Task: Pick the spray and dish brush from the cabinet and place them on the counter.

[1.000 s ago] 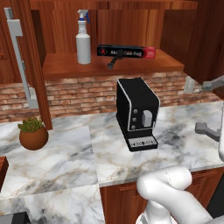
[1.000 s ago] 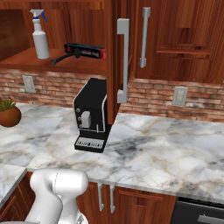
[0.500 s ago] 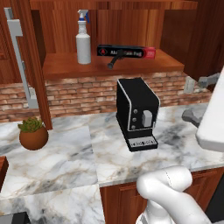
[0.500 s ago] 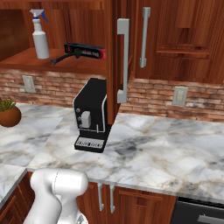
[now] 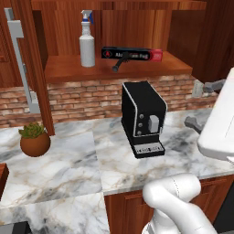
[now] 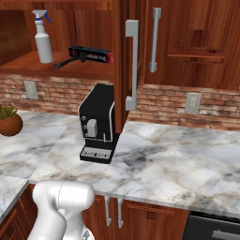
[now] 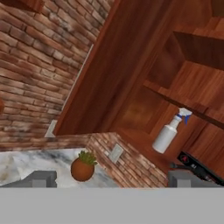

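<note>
Spray point(image 5: 87, 40) stands upright on the cabinet point(image 5: 151, 34) shelf, left of a black-and-red box point(image 5: 131, 54) whose white lettering is too blurred to read; brush point(image 5: 118, 65) lies in front of that box. Coffee machine point(image 5: 142, 118) sits on the bench point(image 5: 68, 160). Claw point(image 7: 109, 179) gapes wide, empty.

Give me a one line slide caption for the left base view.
Spray bottle and dish brush on the open cabinet shelf, above a coffee machine and potted plant on the marble counter.
</note>
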Motion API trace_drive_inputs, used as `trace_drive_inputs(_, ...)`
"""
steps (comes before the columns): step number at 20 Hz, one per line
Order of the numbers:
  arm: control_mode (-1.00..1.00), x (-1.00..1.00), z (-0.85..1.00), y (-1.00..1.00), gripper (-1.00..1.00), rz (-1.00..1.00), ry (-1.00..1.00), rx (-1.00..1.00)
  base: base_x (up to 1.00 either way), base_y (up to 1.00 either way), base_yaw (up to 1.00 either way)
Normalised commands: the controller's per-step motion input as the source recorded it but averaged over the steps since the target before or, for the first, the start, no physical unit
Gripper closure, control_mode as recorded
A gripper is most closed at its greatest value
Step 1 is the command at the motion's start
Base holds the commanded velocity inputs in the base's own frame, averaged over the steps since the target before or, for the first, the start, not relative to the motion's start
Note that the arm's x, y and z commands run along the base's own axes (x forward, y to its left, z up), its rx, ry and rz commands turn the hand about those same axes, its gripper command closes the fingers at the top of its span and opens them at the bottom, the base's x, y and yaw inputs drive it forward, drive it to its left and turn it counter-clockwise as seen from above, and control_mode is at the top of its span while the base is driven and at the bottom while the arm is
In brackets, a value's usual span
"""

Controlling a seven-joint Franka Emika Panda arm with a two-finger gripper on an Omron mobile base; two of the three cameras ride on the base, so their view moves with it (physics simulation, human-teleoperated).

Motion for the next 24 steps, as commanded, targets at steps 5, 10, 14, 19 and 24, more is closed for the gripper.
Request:
trace_drive_inputs(5,-1.0,0.22,0.12,0.0,-1.0,-0.07,-0.01,0.11,0.0,0.0,0.0)
trace_drive_inputs(10,-1.0,0.21,0.13,0.0,-1.0,-0.09,0.0,0.22,0.0,0.0,0.0)
trace_drive_inputs(14,-1.0,0.1,0.0,0.02,-1.0,-0.06,-0.03,0.21,0.0,0.0,0.0)
trace_drive_inputs(19,-1.0,0.01,0.0,0.01,-1.0,-0.04,-0.08,0.1,0.0,0.0,0.0)
trace_drive_inputs(24,-1.0,0.1,0.1,0.02,-1.0,-0.03,-0.08,0.01,0.0,0.0,0.0)
